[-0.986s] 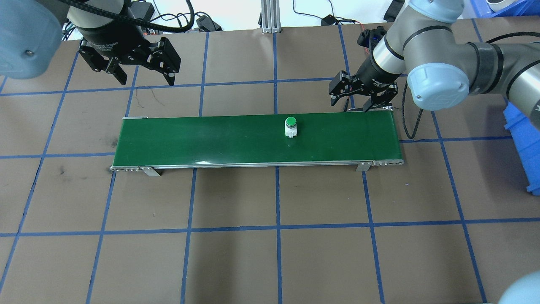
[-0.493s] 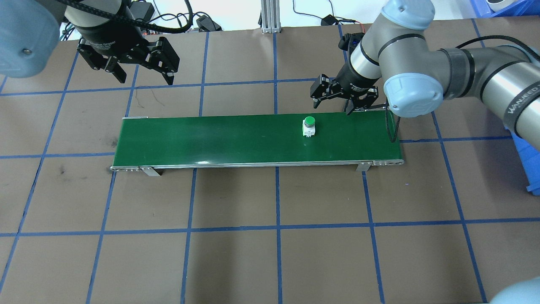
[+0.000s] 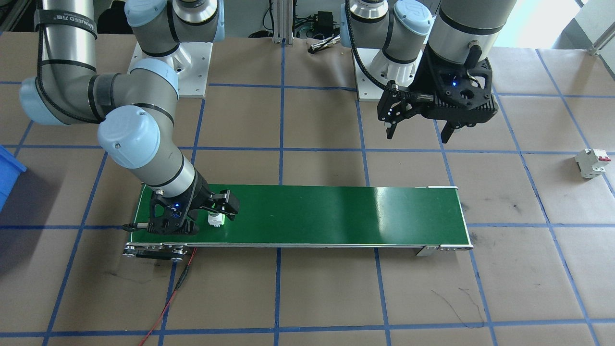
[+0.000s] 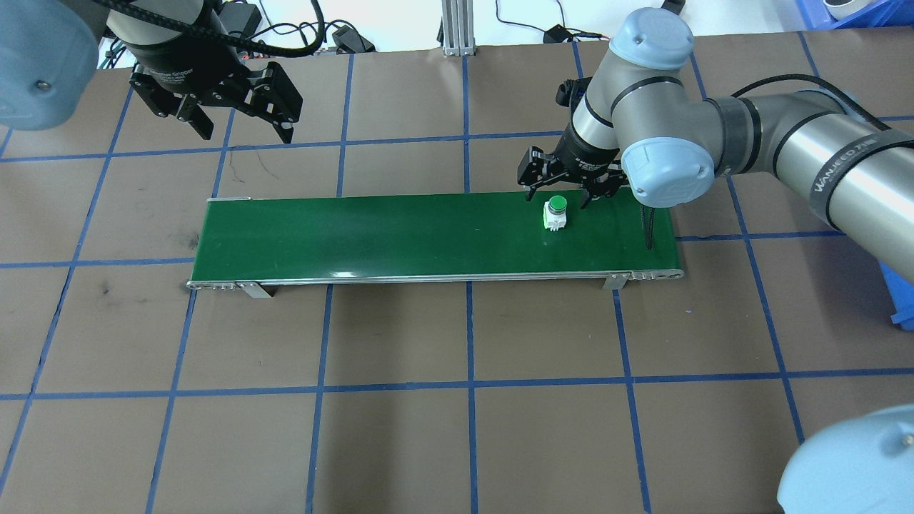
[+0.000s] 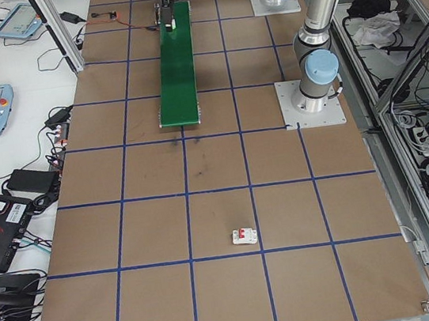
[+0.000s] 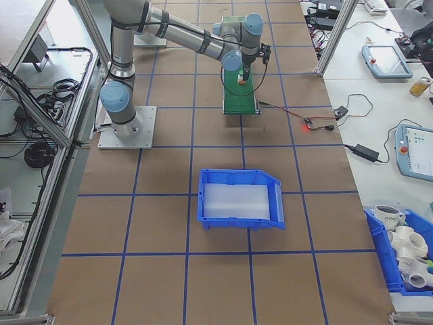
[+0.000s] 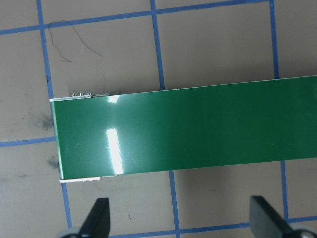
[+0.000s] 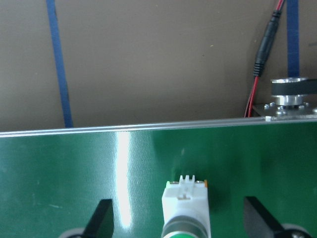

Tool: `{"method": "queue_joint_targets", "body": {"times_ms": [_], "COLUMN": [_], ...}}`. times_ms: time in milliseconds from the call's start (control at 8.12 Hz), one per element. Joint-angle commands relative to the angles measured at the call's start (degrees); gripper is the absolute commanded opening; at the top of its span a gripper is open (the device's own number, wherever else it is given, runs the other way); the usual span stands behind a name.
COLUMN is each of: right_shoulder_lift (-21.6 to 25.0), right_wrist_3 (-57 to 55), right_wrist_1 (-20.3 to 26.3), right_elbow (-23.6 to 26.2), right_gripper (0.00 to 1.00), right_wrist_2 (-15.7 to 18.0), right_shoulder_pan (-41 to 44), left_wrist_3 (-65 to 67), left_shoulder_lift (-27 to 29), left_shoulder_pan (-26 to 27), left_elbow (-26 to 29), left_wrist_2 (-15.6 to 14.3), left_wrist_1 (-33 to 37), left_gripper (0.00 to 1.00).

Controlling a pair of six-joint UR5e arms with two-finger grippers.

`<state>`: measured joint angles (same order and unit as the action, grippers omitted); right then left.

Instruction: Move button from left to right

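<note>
The button [image 4: 555,213], with its green cap and white body, stands upright on the green conveyor belt [image 4: 400,235], near the belt's right end. My right gripper [image 4: 560,196] is open and lowered around it, one finger on each side, neither touching. In the right wrist view the button [image 8: 185,208] sits between the wide-spread fingers [image 8: 101,220]. From the front the button [image 3: 215,219] shows beside the right gripper [image 3: 199,218]. My left gripper [image 4: 246,132] hovers open and empty behind the belt's left end; its wrist view shows that belt end [image 7: 198,134].
A white circuit breaker with a red top [image 3: 592,162] lies on the table far out on the robot's left. A blue bin [image 6: 240,200] stands on the right side. A red and black cable [image 3: 178,283] runs from the belt's right end.
The button has travelled to the right along the belt. My right gripper has swung left and down over it and now straddles it. The left gripper has barely moved.
</note>
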<state>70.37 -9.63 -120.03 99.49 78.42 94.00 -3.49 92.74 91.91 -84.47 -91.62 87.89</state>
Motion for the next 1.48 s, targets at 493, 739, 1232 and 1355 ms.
{"method": "queue_joint_targets", "body": {"times_ms": [493,739,1232,1355], "right_shoulder_lift": [-1.11,-0.32,3.46,3.46], "right_wrist_3": [7.05,18.6,57.17,66.31], "right_wrist_1": [10.31,19.61,20.28,20.02], "right_elbow": [-4.03,-11.04,-14.15,-14.15], "right_gripper": [0.0,0.0,0.0,0.0], "right_wrist_2": [11.04,11.05,21.07,20.9], "right_shoulder_pan": [-2.4,-11.68,-26.97,-32.59], "left_wrist_3": [-0.02,-0.02,-0.02,-0.02], "left_shoulder_lift": [-0.2,-0.28,-0.37,-0.37], "left_shoulder_pan": [-0.07,-0.07,0.02,0.02], "left_elbow": [-0.17,-0.17,-0.26,-0.26], "left_wrist_2": [0.04,0.04,0.12,0.12], "left_wrist_1": [0.0,0.09,0.09,0.09], "left_gripper": [1.0,1.0,1.0,1.0]}}
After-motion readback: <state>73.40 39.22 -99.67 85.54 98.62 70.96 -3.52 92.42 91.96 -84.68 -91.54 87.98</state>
